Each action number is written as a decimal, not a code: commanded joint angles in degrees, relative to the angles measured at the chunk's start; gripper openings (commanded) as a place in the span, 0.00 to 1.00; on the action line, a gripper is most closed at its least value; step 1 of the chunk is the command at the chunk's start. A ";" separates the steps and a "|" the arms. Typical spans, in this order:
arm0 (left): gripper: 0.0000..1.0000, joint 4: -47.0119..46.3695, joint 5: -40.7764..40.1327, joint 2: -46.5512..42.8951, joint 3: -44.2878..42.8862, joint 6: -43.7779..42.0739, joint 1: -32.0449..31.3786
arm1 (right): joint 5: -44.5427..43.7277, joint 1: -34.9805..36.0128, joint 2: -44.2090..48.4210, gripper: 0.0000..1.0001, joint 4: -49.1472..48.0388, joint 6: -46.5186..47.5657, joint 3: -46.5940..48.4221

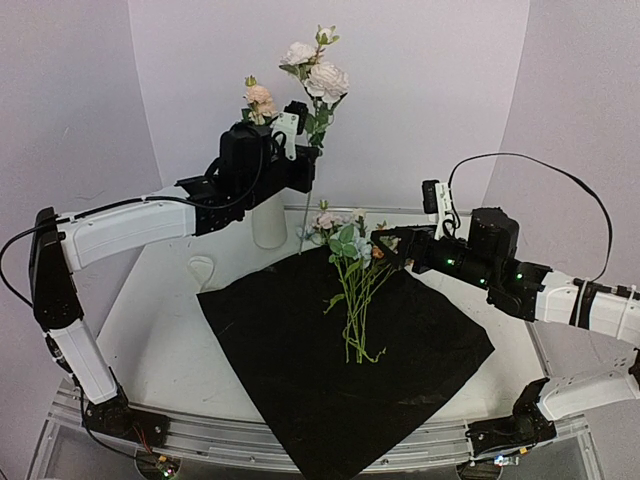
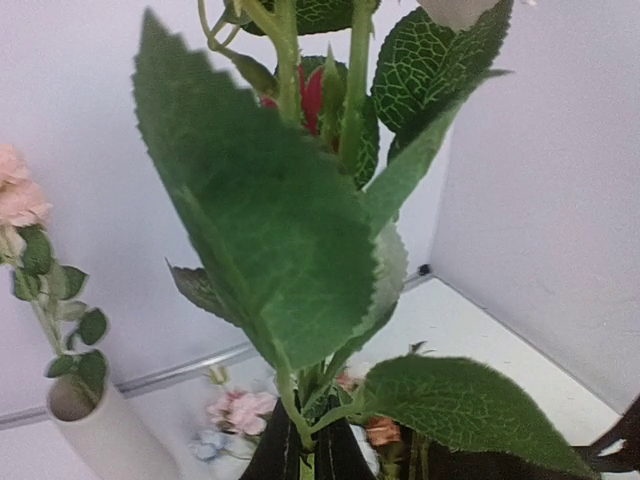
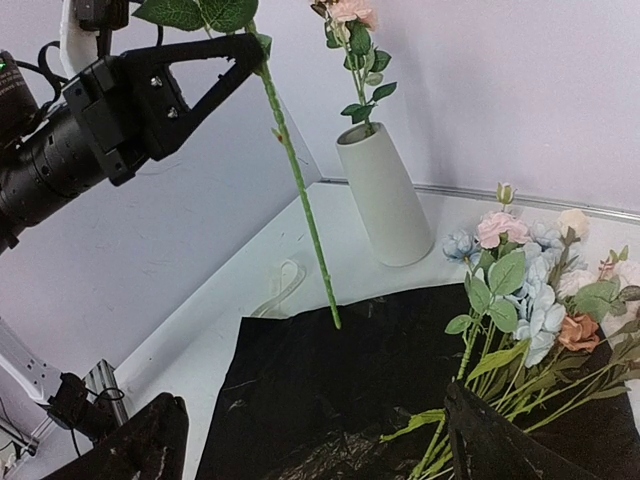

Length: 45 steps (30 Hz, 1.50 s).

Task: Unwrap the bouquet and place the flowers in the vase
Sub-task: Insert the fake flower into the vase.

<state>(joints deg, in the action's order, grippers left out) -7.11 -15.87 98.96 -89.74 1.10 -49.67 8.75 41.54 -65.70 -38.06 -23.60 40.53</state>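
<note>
Left gripper [image 3: 257,43] pinches flower stem [image 3: 300,200]; its wrist sees leaves [image 2: 270,230], right wrist the tip [image 3: 335,322]

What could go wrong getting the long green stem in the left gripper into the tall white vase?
The left gripper holds the long green stem high up, so its free tip could swing and miss the tall matte white vase, whose narrow mouth already holds a pink flower. A sideways knock might tip that vase.
</note>
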 commanded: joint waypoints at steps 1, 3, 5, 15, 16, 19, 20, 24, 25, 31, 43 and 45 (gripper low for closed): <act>0.00 -2.35 -12.92 -0.87 -5.55 -10.05 2.18 | -1.03 0.04 0.99 0.90 -1.62 0.71 0.16; 0.00 -2.55 -11.47 -0.71 -7.16 -10.29 4.42 | -1.04 0.05 1.04 0.90 -1.61 0.76 0.04; 0.00 -3.00 -8.85 -0.59 -8.59 -10.13 6.34 | -1.13 0.05 1.09 0.90 -1.54 0.78 -0.01; 0.00 -10.78 -5.64 3.12 -15.94 -13.40 13.01 | -1.27 0.05 0.74 0.90 -1.39 1.21 0.98; 0.00 -11.26 -5.28 3.84 -16.95 -13.97 13.20 | -1.21 0.04 0.58 0.90 -1.27 1.21 1.24; 0.00 -12.37 -3.84 5.95 -19.85 -14.73 13.94 | -0.91 0.03 0.30 0.90 -1.09 1.29 1.90; 0.00 -12.74 -3.61 6.61 -20.93 -14.90 14.18 | -0.94 0.04 0.23 0.90 -1.05 1.26 2.03; 0.00 -13.30 -3.63 9.56 -24.52 -15.89 14.78 | -1.14 0.07 0.28 0.90 -0.83 1.37 2.44; 0.00 -13.40 -3.64 9.99 -25.08 -15.95 14.94 | -1.21 0.06 0.30 0.90 -0.71 1.48 2.62; 0.00 -13.93 -3.02 12.39 -26.05 -14.79 16.26 | -1.45 0.04 -0.05 0.90 -0.15 1.98 3.49; 0.00 -15.36 -1.85 14.67 -21.92 -9.32 18.19 | -1.11 0.03 -1.69 0.90 0.60 2.42 5.14; 0.00 -15.59 -1.67 15.07 -21.19 -8.42 18.41 | -1.09 0.06 -1.83 0.90 0.64 2.42 5.09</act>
<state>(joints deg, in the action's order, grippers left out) -19.10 -18.36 113.53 -112.06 -10.09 -31.83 7.90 41.54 -67.26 -36.16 -22.05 43.03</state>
